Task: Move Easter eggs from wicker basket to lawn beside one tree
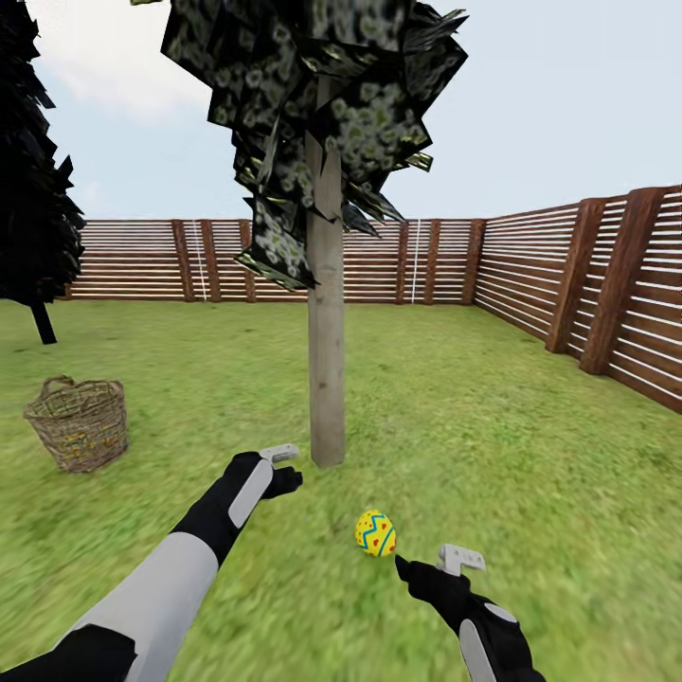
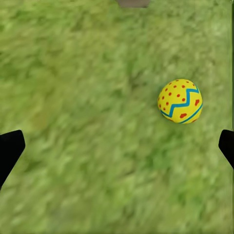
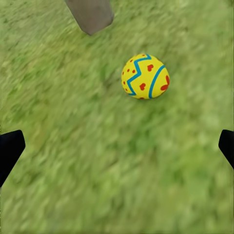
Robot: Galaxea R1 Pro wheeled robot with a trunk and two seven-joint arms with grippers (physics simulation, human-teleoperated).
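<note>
Here, at the left edge of the head view, the wicker basket (image 1: 78, 423) stands on the lawn (image 1: 493, 417). Left gripper (image 1: 284, 466): fingers spread, empty. Centre: the tree (image 1: 327, 360). Lower centre: one Easter egg (image 1: 375, 533) lies on grass near the trunk. Lower right: right gripper (image 1: 428, 566), fingers spread, empty.

wicker basket (image 1: 78, 423) contents too small to tell, tree (image 1: 326, 284) top cut off by frame edge
</note>
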